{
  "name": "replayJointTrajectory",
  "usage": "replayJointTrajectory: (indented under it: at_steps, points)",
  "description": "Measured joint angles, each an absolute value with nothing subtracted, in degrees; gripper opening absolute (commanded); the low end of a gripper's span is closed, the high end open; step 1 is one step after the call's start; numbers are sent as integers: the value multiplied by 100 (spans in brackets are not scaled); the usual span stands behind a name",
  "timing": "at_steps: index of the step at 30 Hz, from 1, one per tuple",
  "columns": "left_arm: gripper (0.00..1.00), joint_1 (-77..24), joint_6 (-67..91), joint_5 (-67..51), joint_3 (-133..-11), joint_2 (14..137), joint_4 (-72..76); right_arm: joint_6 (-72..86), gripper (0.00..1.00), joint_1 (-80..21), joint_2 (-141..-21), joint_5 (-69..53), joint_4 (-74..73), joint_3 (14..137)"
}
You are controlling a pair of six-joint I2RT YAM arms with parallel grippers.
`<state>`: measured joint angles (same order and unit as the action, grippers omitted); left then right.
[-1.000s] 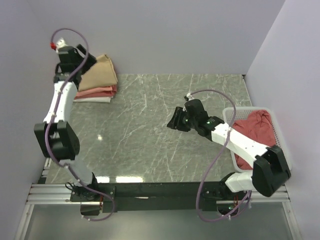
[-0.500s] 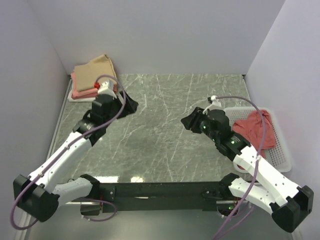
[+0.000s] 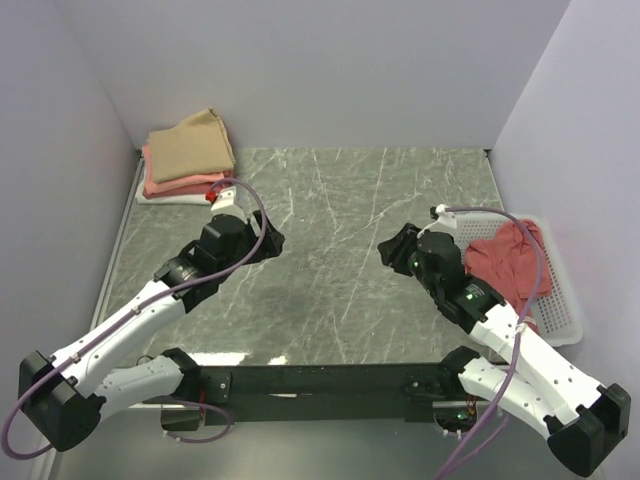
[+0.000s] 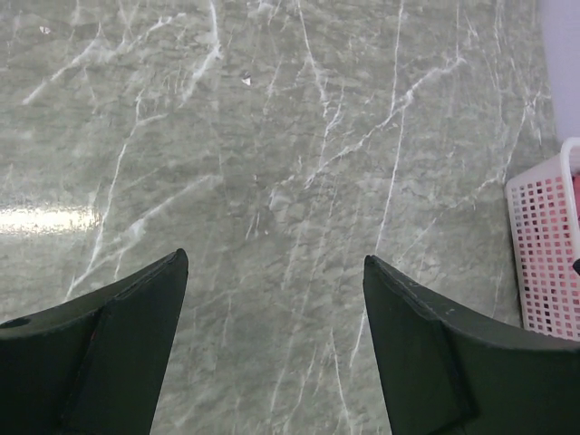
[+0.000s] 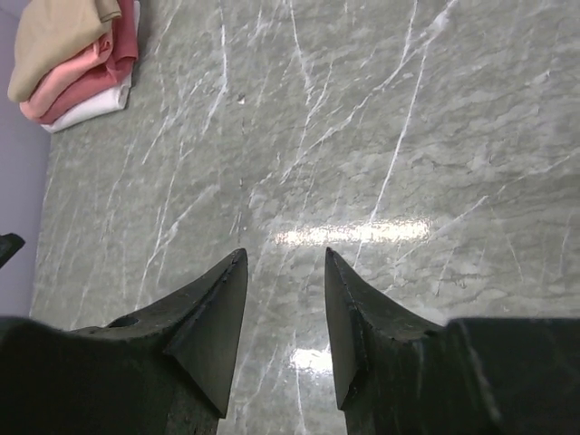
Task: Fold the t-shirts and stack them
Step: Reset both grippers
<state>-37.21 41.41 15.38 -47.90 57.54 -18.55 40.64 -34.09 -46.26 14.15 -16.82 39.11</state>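
Over veined marble tabletop (image 3: 340, 200), left jaws and right jaws stand apart; soft folded t-shirts (image 3: 188, 158) lie stacked.

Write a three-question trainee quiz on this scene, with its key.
1. True or false: the left gripper holds a tee.
2. The top tee of the stack is: A tan, B white, C blue.
3. Fill in: the unfolded red tee lies in the ____.
Key: 1 false, its jaws are open and empty; 2 A; 3 basket.
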Motion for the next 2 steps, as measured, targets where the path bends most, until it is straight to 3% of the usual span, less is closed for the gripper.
replayJointTrajectory:
  at_steps: [2]
  points:
    - [84, -3721, 4121, 1538, -4827, 5719, -1879, 4062, 47, -3409, -4628, 1441, -1684, 3911]
